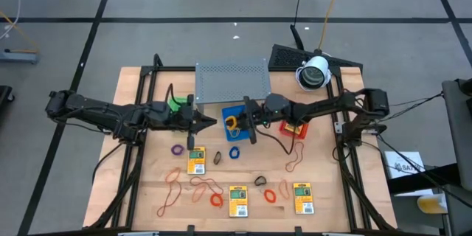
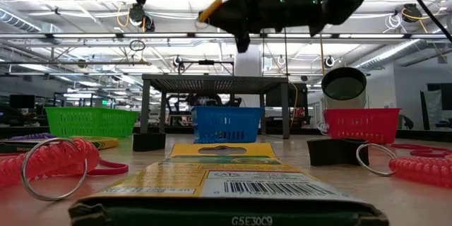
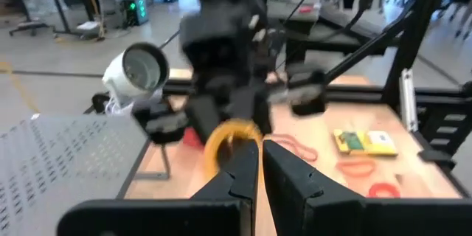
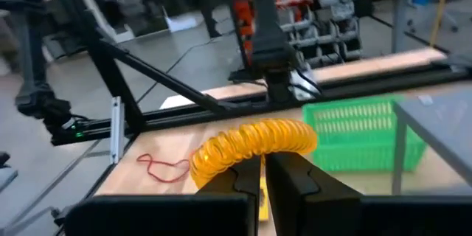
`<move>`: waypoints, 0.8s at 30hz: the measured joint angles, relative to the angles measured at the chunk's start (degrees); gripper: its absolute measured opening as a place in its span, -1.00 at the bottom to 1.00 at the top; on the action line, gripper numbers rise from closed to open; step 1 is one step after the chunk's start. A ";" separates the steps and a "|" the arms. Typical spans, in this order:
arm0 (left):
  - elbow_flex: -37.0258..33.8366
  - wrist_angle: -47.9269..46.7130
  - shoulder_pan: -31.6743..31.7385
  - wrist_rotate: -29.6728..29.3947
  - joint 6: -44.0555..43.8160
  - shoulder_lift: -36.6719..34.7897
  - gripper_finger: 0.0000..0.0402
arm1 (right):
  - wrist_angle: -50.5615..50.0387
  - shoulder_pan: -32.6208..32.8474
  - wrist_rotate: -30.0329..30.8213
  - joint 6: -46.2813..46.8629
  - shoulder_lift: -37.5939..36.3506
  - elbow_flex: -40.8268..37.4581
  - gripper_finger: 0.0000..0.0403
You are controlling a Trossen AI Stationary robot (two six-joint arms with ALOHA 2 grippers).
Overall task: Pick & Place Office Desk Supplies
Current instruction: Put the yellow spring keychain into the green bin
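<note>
The right gripper (image 4: 262, 164) is pinched shut on a yellow coil loop (image 4: 254, 146), carried above the blue tray (image 1: 237, 116), so this looks like a mid-air handover, calling for the left gripper to open and take the loop, while the left gripper (image 1: 209, 122) waits closed and empty beside it

Both arms are dark, nearly black, built of jointed tubular links with bulkier blocks at the joints. The left arm (image 1: 110, 114) and right arm (image 1: 324, 107) each taper to an end effector with two flat, wedge-shaped black fingers (image 3: 236, 181). Thin dark cables trail beside the right arm's base.
</note>
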 joint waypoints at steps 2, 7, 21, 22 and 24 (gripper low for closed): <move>0.00 -0.84 -0.01 -0.03 -0.03 0.00 -0.84 | -0.50 0.28 -0.06 -0.72 -0.75 0.07 -0.98; 0.00 -1.06 0.01 -0.07 0.01 0.00 -0.84 | -1.58 1.06 -2.02 -1.02 -2.15 0.09 -0.98; 0.04 6.51 1.14 -0.23 -8.06 8.42 -0.45 | -2.79 3.65 -3.67 0.08 -1.99 0.18 -0.98; 0.04 6.57 1.53 -0.23 -8.64 8.84 -0.37 | -2.95 3.63 -3.63 0.31 -1.99 0.19 -0.98; 0.04 6.45 2.14 -0.20 -9.67 9.04 -0.22 | -3.66 3.62 -3.60 0.42 -1.99 0.18 -0.98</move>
